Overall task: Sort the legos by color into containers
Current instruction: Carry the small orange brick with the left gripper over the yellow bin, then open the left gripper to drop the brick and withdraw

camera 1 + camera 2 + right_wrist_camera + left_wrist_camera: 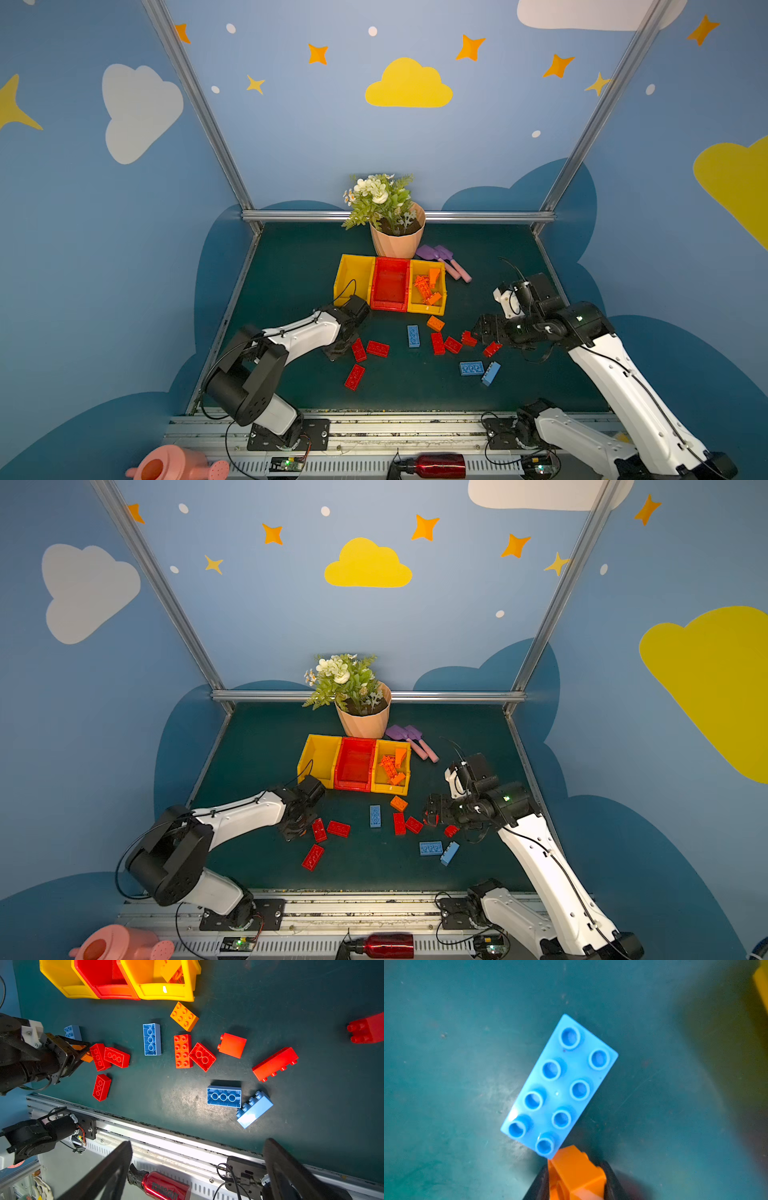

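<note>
My left gripper (576,1169) is shut on a small orange brick (578,1174), low over the mat beside a light blue brick (558,1086). In the right wrist view the same left gripper (84,1054) sits next to two red bricks (110,1056). My right gripper (198,1142) is open and holds nothing; in a top view it hovers (484,328) over red bricks (468,338). Red, blue and orange legos (435,323) lie scattered on the mat. Three containers stand side by side: a yellow one (340,278), a red one (388,307), and a yellow one (424,309) holding orange pieces.
Behind the bins stand a peach flower pot (397,241) and purple-and-pink shovels (446,262). A metal rail (374,428) runs along the front edge, with a red bottle (436,465) and a pink watering can (174,463) below it.
</note>
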Controlling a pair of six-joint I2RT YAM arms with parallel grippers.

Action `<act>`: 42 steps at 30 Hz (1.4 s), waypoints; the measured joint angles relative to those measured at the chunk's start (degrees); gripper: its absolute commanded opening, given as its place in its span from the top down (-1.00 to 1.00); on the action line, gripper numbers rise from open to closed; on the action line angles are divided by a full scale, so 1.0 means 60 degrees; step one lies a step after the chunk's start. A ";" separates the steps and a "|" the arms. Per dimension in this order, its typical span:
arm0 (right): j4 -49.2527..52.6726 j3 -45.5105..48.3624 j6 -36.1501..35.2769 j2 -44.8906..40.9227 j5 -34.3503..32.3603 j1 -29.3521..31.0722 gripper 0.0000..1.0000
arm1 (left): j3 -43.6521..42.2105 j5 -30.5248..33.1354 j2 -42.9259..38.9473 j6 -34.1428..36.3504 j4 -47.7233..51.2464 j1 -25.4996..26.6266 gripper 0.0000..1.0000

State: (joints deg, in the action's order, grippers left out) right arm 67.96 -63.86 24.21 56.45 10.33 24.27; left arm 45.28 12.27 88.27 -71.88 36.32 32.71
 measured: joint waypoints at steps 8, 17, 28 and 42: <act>-0.0004 0.0000 -0.0066 0.0004 0.0004 0.0000 -0.92 | 0.1027 0.0051 0.0149 0.0634 0.0678 -0.0015 0.62; -0.0007 0.0004 -0.0073 -0.0310 -0.0062 0.0000 -0.92 | 0.3967 0.0659 0.0634 0.1650 0.1967 0.0528 0.63; 0.0372 0.0025 0.0036 -0.1428 -0.0550 -0.0004 -0.92 | 0.9602 0.0554 0.3657 0.3818 0.2226 0.1803 0.58; 0.2022 -0.0237 0.0401 -0.2685 -0.1486 -0.0040 -0.93 | 1.6597 -0.0357 0.9169 0.5417 0.3326 0.2197 0.57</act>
State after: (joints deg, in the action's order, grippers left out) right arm 80.09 -65.28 26.61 40.34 1.41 24.03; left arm 144.86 10.13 143.28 -39.38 56.27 45.89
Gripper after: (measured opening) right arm 0.962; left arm 0.220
